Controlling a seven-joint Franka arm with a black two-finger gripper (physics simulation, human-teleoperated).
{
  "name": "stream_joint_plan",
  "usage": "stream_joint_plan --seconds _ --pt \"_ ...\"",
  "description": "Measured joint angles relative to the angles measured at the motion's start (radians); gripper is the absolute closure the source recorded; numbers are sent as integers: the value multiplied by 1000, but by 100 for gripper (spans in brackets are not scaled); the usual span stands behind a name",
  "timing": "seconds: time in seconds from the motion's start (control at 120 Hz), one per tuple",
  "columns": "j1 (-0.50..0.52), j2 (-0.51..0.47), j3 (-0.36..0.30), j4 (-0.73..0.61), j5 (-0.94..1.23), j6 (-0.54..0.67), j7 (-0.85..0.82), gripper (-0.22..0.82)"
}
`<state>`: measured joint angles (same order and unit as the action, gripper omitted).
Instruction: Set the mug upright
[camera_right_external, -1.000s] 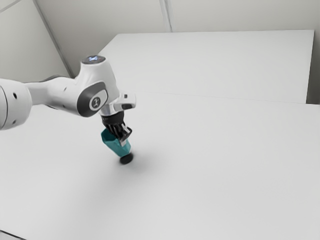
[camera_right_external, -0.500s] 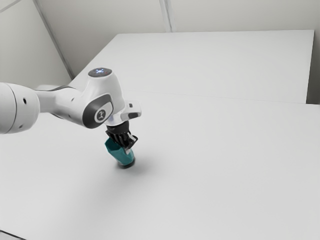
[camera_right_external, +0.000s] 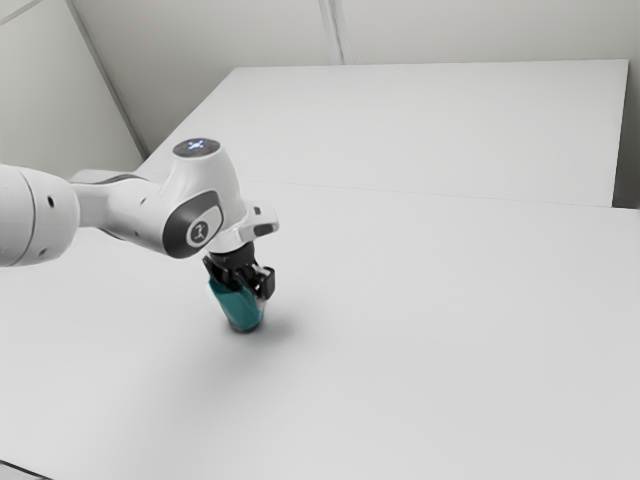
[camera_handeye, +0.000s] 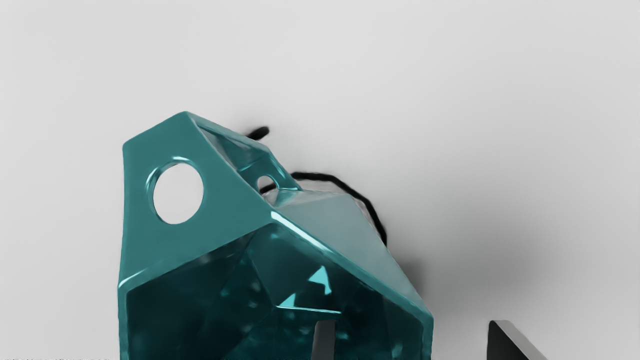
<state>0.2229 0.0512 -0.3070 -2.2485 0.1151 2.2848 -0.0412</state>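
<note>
Mug (camera_right_external: 238, 306): you had it low on the counter (camera_right_external: 450, 350), beneath the hand (camera_right_external: 232, 238), mouth up and base down; its body slanted toward the exterior view's left at the top, and you could not tell whether it stood quite square.
Jaws (camera_right_external: 250, 287): you had them apart, not clamped on anything; in the wrist view the jaws (camera_handeye: 412, 340) straddled the mug's wall, one finger inside the mouth and the other outside, with a gap between that outer finger and the wall.
Handle (camera_handeye: 227, 200): you could see its teal face, with a round hole through it, sticking out from the rim.
Base (camera_handeye: 372, 212): you saw a dark curved edge past the mug's side.
Arm (camera_right_external: 130, 205): yours came in from the exterior view's left, the hand pointing down.
Shadow (camera_right_external: 283, 328): it lay soft on the counter, toward the exterior view's right of the mug.
</note>
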Motion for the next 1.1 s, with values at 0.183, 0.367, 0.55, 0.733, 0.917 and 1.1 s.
stream_joint_plan --seconds 0.183,0.367,0.55,0.733,0.917,1.1 --pt "6 -36 -6 18 1 -26 -12 14" --pt "11 -91 -14 63 6 -89 -22 6" --pt "-5 -96 -12 218 -63 -209 -28 2" --pt "-11 -86 -16 445 -99 -381 -34 1" --pt "-107 -65 58 607 -100 -535 -38 0" --pt "-226 -61 161 668 -96 -639 -42 0"
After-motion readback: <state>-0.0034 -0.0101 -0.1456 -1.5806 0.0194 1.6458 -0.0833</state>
